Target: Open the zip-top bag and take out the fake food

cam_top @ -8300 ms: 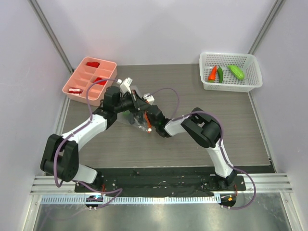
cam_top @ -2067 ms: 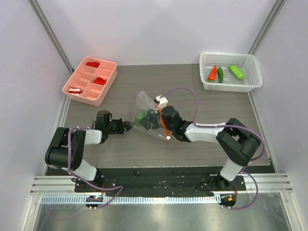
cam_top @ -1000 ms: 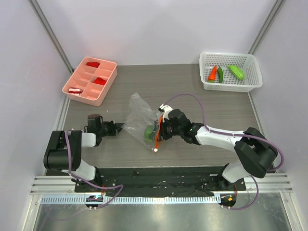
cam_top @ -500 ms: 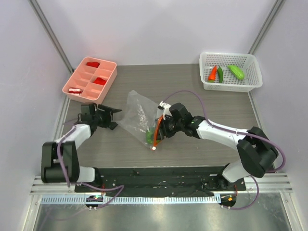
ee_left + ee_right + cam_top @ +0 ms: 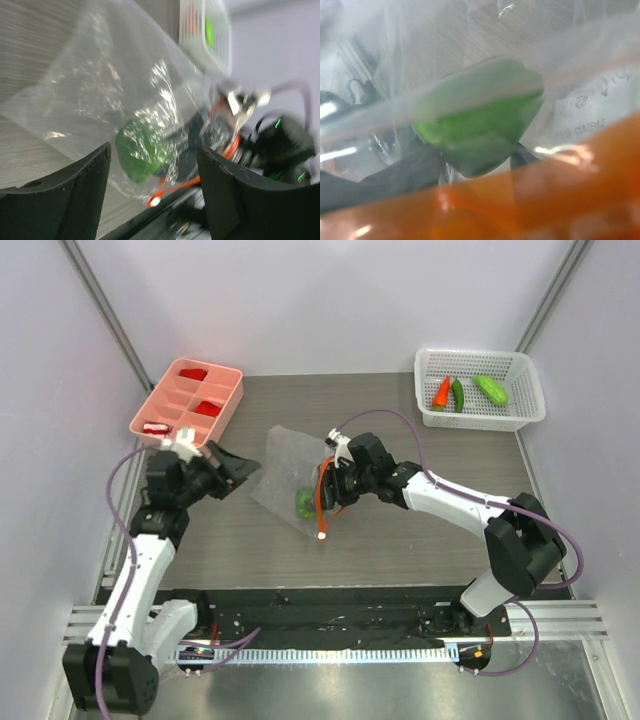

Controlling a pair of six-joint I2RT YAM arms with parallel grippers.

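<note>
The clear zip-top bag (image 5: 282, 468) hangs above mid-table, its orange-red zip strip (image 5: 320, 502) looped round my right gripper (image 5: 318, 496). That gripper reaches into the bag mouth. Its dark fingers (image 5: 422, 167) sit on either side of a green bell pepper (image 5: 480, 115), shut on it inside the plastic. From above, the pepper (image 5: 303, 503) shows through the bag. My left gripper (image 5: 243, 468) hangs open just left of the bag, touching nothing; its wrist view looks over the bag (image 5: 95, 95) and pepper (image 5: 140, 156) between wide black fingers (image 5: 70, 200).
A white mesh basket (image 5: 527, 400) at the back right holds a carrot-like piece (image 5: 441, 392), a dark green chili (image 5: 458, 393) and a light green oblong one (image 5: 490, 388). A pink compartment tray (image 5: 160, 405) with small red blocks stands at the back left.
My left gripper has opened, let go of the bag's corner, and lifted away to the left. The right gripper and bag have shifted slightly toward the back.
</note>
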